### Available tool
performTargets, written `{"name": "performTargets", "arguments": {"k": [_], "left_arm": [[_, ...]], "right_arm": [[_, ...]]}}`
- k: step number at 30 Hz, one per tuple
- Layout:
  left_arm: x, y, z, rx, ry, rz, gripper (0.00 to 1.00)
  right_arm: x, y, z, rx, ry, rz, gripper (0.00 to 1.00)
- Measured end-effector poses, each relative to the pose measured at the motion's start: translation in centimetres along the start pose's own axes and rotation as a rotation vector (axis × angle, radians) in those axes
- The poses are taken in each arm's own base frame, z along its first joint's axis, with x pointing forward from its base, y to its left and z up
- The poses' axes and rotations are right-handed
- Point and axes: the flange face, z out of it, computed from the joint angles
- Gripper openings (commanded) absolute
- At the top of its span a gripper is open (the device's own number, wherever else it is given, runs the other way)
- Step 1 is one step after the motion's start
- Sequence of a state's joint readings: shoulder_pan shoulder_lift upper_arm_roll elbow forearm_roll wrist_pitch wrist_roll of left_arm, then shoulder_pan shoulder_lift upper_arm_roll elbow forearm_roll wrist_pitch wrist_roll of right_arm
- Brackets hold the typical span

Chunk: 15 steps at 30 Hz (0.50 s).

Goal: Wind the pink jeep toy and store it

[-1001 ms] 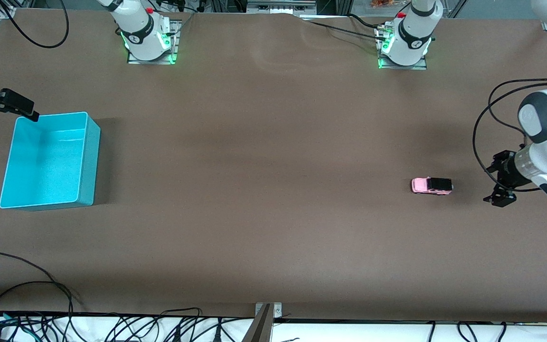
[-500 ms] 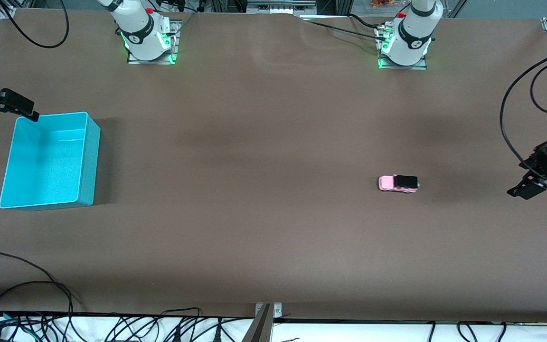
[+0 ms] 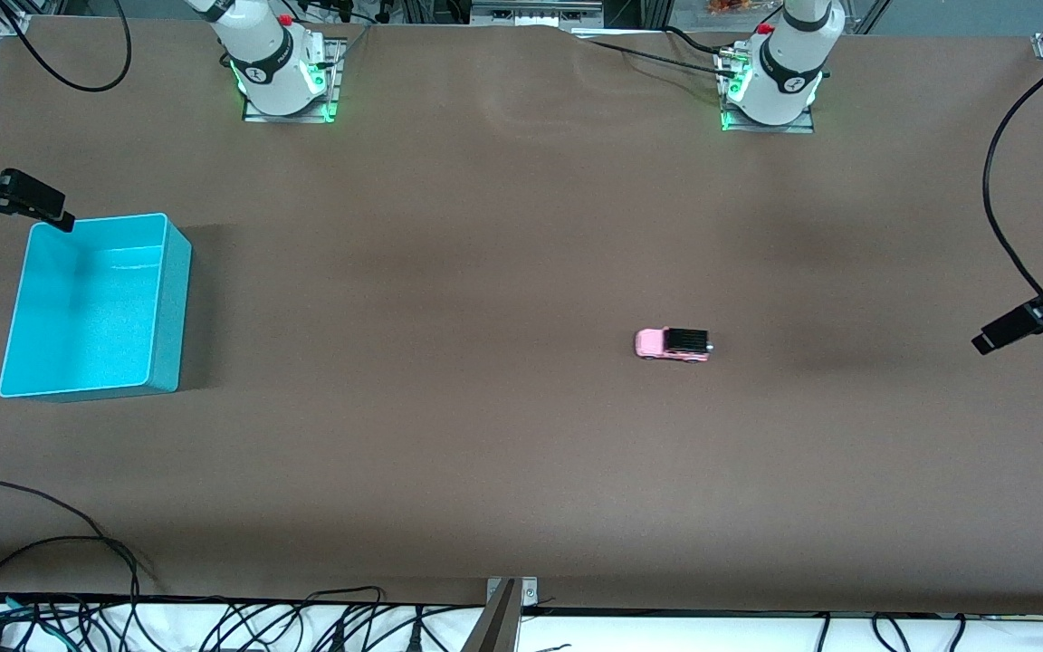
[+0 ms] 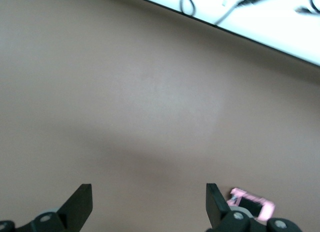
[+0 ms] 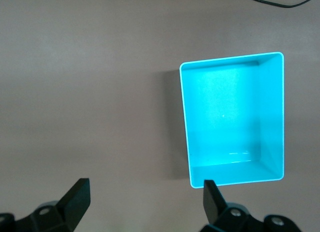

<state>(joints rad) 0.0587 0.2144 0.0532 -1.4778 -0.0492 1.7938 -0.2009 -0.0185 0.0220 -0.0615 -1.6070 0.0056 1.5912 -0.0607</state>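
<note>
**Jeep loose on the desk, both arms standing off**

Right now the pink jeep toy point(image 3: 673, 344) sits on its wheels on the brown desk point(image 3: 485, 272), out in the open, well clear of every edge and somewhat toward the left arm's end. Its pink nose points toward the right arm's end, its black back toward the left arm's end. Nothing is touching it.

My left gripper point(image 3: 1006, 330) hangs over the desk at the left arm's end, close to that edge and well apart from the jeep. On the left wrist view I see its jaws spread wide with only bare desk between them point(image 4: 148, 204), and the jeep point(image 4: 252, 203) peeks out just past one fingertip, small and a little blurred.

My right gripper point(image 3: 28, 204) hangs at the right arm's end of the desk, over the corner of the turquoise bin point(image 3: 168, 299) that lies farthest from the front camera. The bin stands upright near that end edge, and I see nothing in it. On the right wrist view the jaws are spread as well, nothing between them point(image 5: 145, 204), and the bin point(image 5: 186, 122) fills much of the picture under them, its floor bare and bright.

Loose black cables point(image 3: 42, 552) trail along the desk's edge nearest the front camera.
</note>
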Motion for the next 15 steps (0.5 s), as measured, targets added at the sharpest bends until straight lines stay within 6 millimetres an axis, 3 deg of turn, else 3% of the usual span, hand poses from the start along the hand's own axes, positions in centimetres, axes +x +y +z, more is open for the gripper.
{"name": "performTargets", "arguments": {"k": [7,15], "left_arm": [[-0.5,0.8,-3.3,-0.003,-0.013,0.216,1.0],[-2.7,3.7,-6.5,-0.022,-0.007,0.321,1.0]], "right_arm": [[0.0,0.0,0.0,0.0,0.0,0.0,1.0],[0.0,0.0,0.0,0.0,0.0,0.0,1.0]]}}
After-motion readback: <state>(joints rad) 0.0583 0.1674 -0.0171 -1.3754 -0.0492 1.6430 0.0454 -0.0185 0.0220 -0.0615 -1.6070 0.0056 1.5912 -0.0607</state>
